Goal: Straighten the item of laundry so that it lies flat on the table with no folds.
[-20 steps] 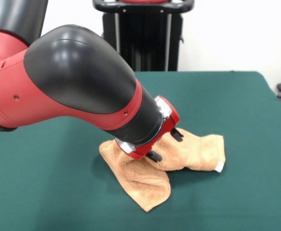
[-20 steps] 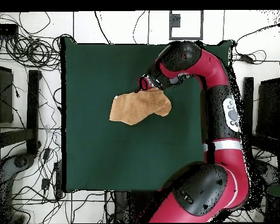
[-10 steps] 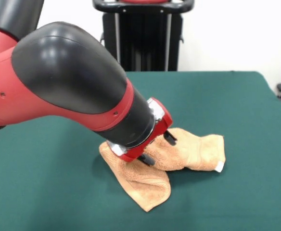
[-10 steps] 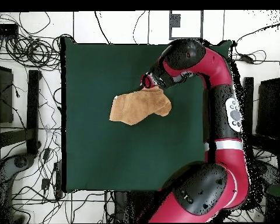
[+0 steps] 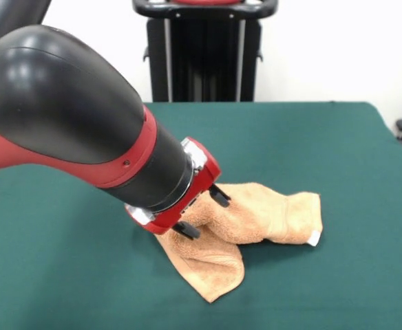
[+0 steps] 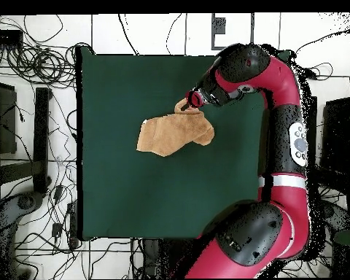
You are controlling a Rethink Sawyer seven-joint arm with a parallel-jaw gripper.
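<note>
From the front, my arm [image 5: 70,130] is reaching down across the left half of the picture, its black and red bulk covering much of the table [image 5: 325,144] behind it; my gripper [image 5: 202,212] is hanging at its lower end, angled down towards the right; my two black fingers [image 5: 219,196] are standing apart with an open gap between them, and I am gripping nothing; the upper finger is showing against the cloth's far part, the lower one just over its rumpled middle, though I cannot tell whether either is touching it; the item of laundry [image 5: 256,220] is lying crumpled on the green cloth, right of centre and towards the near side; one lobe is stretching right to a straight edge where a small white tag [image 5: 314,238] is sticking out at the corner; another lobe is running down towards the near edge, ending in a rounded corner; a raised fold is sitting between the two; a black stand [image 5: 204,51] is rising behind the table's far edge

From overhead, my arm is curving up the right side and bending back over the table's top right part; my gripper [image 6: 186,104] is sitting just at the towel's [image 6: 174,133] upper right edge; the towel is lying bunched a little above the table's middle, well apart from every edge; cables [image 6: 36,62] are trailing over the floor to the left
</note>
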